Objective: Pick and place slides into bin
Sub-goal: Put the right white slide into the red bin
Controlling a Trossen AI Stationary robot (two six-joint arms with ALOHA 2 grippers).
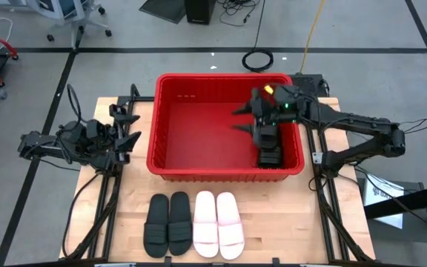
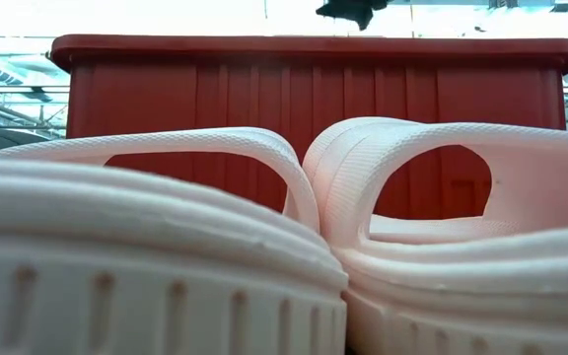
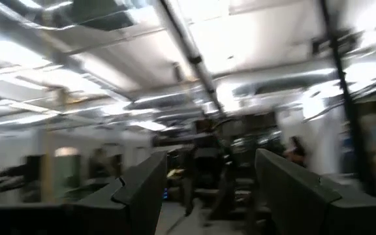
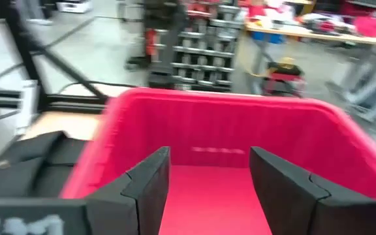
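The red bin [image 1: 170, 126] stands at the table's far middle; it also shows in the low view [image 2: 215, 89] and the right wrist view [image 4: 240, 130]. My right gripper [image 1: 237, 120] hovers open and empty above the bin's inside, fingers pointing toward the table's left; its own view [image 4: 209, 189] shows the gap empty. A black slide [image 1: 270, 154] lies in the bin's near right corner, partly hidden by the right arm. Two black slides [image 1: 167, 222] and two pale pink slides [image 1: 218, 224] lie soles down near the front edge. My left gripper [image 1: 133, 128] moves open at the bin's left side.
The pale pink slides [image 2: 294, 247] fill the low view in front of the bin. Bare wooden table [image 1: 288, 215] lies to the right of the slides. Cables [image 1: 258, 58] and chairs stand on the floor beyond the table.
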